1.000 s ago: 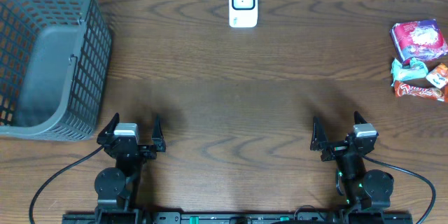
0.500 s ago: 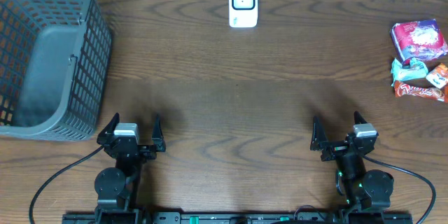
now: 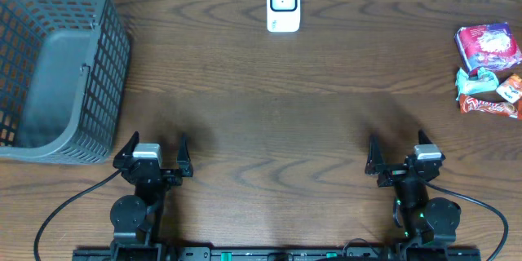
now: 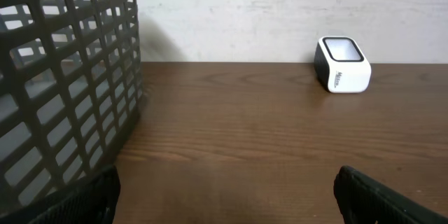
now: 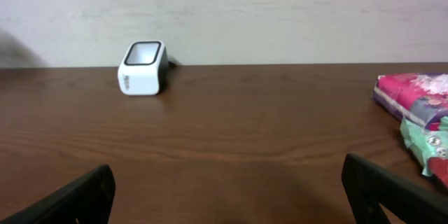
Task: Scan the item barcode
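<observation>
Right gripper (image 3: 396, 143) shifted slightly rightward; left gripper (image 3: 157, 141) unmoved. Both spread wide, holding nothing. Scanner (image 3: 283, 4) at far edge; snack packets (image 3: 488, 69) at right.

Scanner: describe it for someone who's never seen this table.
Look along the far edge of the wooden table, between the grey mesh basket and the snack packets. The scanner stands alone there: a small white block with a dark-rimmed window, plain beside the colourful packets.

White scanner (image 3: 283, 4) upright at far edge ctr; snack pkts (image 3: 479, 78) clustered at right edge.
</observation>
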